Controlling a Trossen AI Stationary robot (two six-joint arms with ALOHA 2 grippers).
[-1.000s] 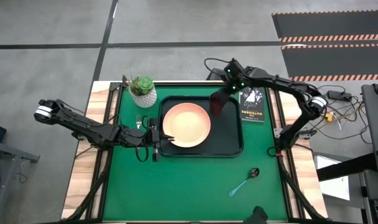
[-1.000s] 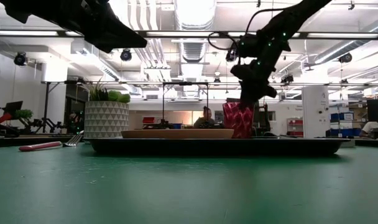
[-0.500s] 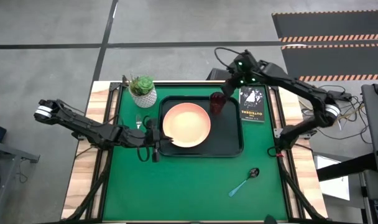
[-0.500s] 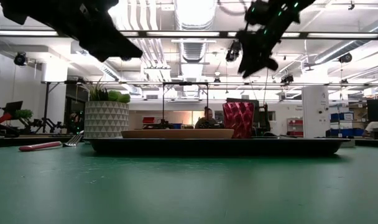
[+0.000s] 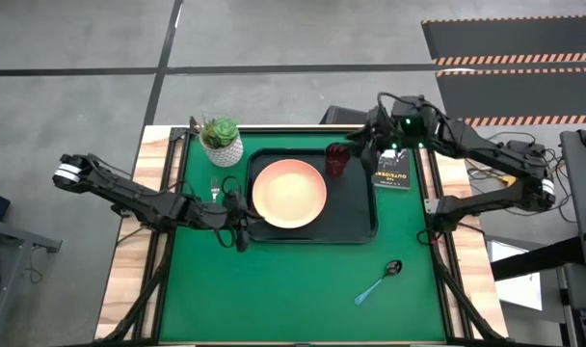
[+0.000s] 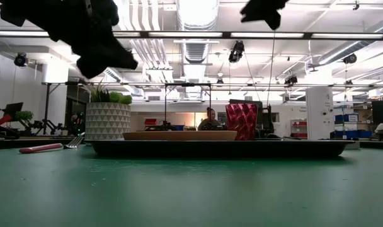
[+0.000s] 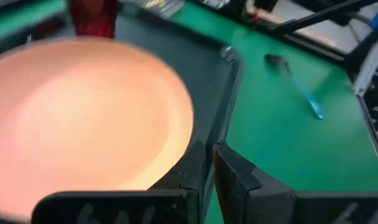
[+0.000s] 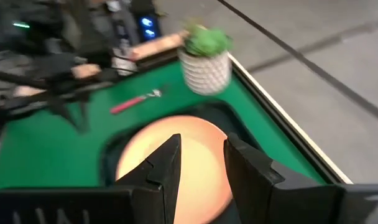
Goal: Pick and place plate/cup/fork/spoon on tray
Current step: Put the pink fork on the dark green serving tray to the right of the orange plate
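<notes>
Tray point(image 5: 356, 217) on green table point(image 5: 293, 289), workshop behind.

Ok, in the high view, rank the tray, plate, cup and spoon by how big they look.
Largest to smallest in the high view:
1. The tray, a wide rectangle.
2. The plate, lying inside it.
3 and 4. The spoon is longer but very slim, and the cup is shorter but rounder, so I would not rank those two.

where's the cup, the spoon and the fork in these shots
cup point(image 5: 336, 159): high view, on its open top, standing in the tray.
spoon point(image 5: 376, 284): high view, on its light blue handle.
fork point(image 6: 41, 148): low view, on its pink-red handle.
</notes>
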